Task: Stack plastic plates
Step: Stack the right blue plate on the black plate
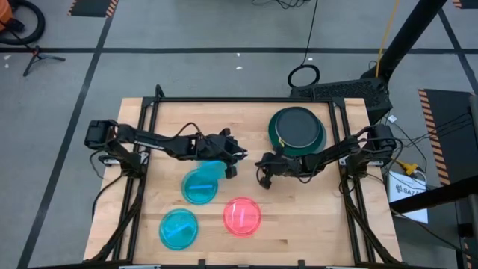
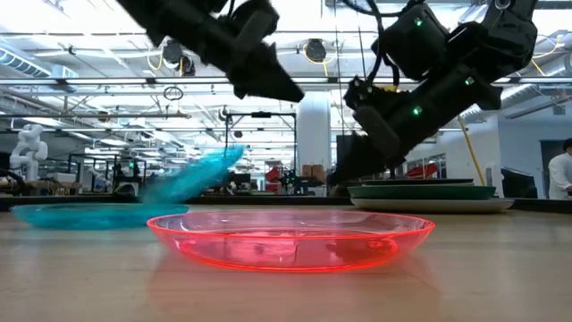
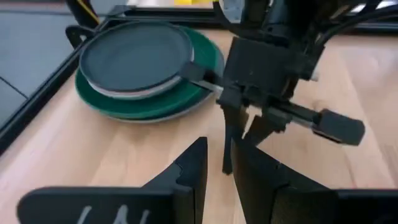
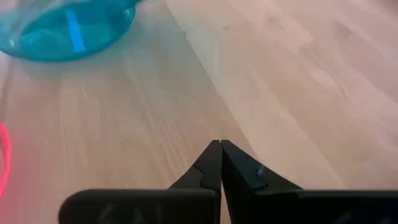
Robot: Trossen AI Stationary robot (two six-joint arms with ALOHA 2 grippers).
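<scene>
A stack of plates sits at the table's far right: whitish-grey at the bottom, then dark green, a grey rim, black on top. The red-pink plate lies flat near the front, with one cyan plate to its left. Another cyan plate is moving, tilted, its raised edge just below my left gripper. That gripper is open by a narrow gap with nothing between its fingers. My right gripper is shut, low over bare wood between the stack and the cyan plate.
The two grippers face each other closely at the table's middle. A black frame rail runs along the far edge. Bare wood shows at the near right. Whether the tilted cyan plate leans on another plate, I cannot tell.
</scene>
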